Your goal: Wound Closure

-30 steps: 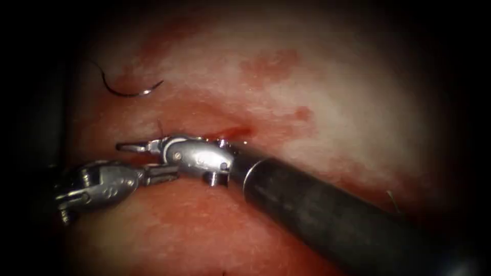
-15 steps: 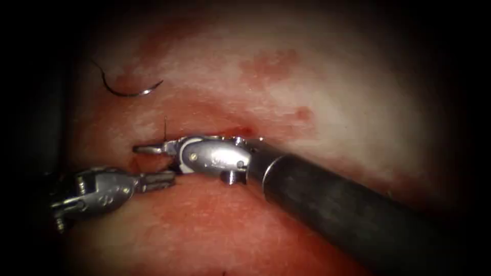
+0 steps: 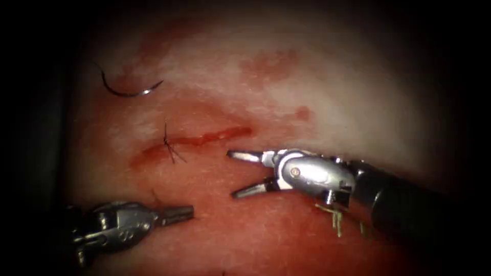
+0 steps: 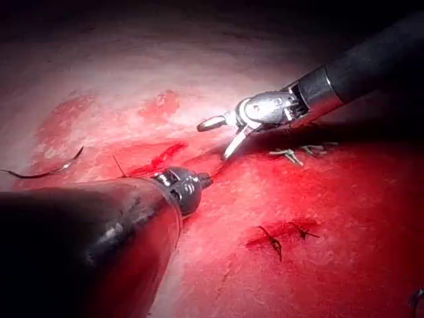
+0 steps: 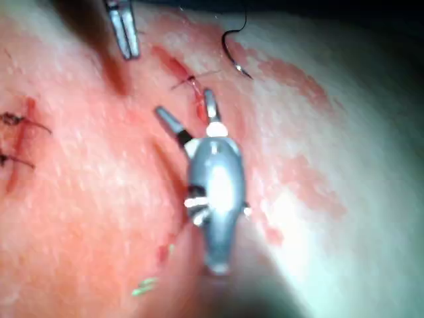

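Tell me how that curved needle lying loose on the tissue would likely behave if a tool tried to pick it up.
The needle looks thin and smoothly curved, so it would probably swivel or slip in a grip. It lies flat on wet-looking tissue, so it may slide when nudged. Being metal, it should stay stiff. The left tool looks shut on a thin piece of thread; the right tool is open, empty.

Right hand (image 3: 236, 174) agape, left hand (image 3: 189, 212) closed

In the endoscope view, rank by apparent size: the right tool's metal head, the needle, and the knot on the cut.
1. Right tool head, jaws open, holding nothing; nearest the camera, which inflates it.
2. Needle, lying free on the tissue.
3. Knot on the cut.
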You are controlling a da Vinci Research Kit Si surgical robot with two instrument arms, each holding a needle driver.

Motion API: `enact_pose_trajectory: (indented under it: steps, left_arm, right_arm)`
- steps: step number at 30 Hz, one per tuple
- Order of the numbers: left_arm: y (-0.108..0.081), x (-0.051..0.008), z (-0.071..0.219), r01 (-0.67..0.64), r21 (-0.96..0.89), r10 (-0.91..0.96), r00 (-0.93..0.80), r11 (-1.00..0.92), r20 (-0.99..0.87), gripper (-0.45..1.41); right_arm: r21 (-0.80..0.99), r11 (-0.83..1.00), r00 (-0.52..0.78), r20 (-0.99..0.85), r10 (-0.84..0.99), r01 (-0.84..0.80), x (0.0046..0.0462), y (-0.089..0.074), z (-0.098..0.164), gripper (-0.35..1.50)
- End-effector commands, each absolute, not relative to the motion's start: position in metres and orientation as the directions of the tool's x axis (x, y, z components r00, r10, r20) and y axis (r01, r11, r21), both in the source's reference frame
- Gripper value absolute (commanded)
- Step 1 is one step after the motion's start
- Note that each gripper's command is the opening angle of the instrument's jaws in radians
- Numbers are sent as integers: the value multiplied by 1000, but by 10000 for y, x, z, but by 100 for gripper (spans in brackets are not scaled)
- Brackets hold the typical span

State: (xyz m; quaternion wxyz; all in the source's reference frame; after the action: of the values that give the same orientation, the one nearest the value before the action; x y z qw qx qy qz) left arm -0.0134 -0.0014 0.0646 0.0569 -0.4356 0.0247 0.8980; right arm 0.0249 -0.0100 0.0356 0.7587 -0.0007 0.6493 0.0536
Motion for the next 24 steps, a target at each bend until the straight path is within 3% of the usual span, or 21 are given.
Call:
enact_pose_trajectory:
  steps: [1,7,15,17,21,22,24]
  left_arm:
    - [-20,-150,654,-125,-31,101,-603,-992,-791,-45]
    - [-37,-190,666,-125,-87,145,-590,-988,-794,-45]
    - [-51,-223,688,-132,-176,220,-548,-975,-807,-45]
    - [-48,-222,695,-142,-207,251,-535,-968,-806,-25]
    - [-43,-202,722,-228,-269,352,-538,-936,-766,32]
    - [-42,-189,733,-270,-299,401,-534,-915,-745,56]
    - [-40,-175,741,-287,-320,428,-535,-903,-728,67]
  right_arm:
    - [67,993,156,-984,82,-95,240,-95,361,148]
    - [63,990,189,-978,86,-126,223,-95,363,148]
    - [65,990,179,-980,87,-127,238,-99,366,148]
    - [65,991,176,-981,86,-121,243,-101,367,148]
    - [62,991,171,-982,82,-116,252,-105,368,148]
    - [68,991,170,-982,86,-113,254,-106,368,148]
    - [68,991,171,-982,86,-114,254,-106,368,148]
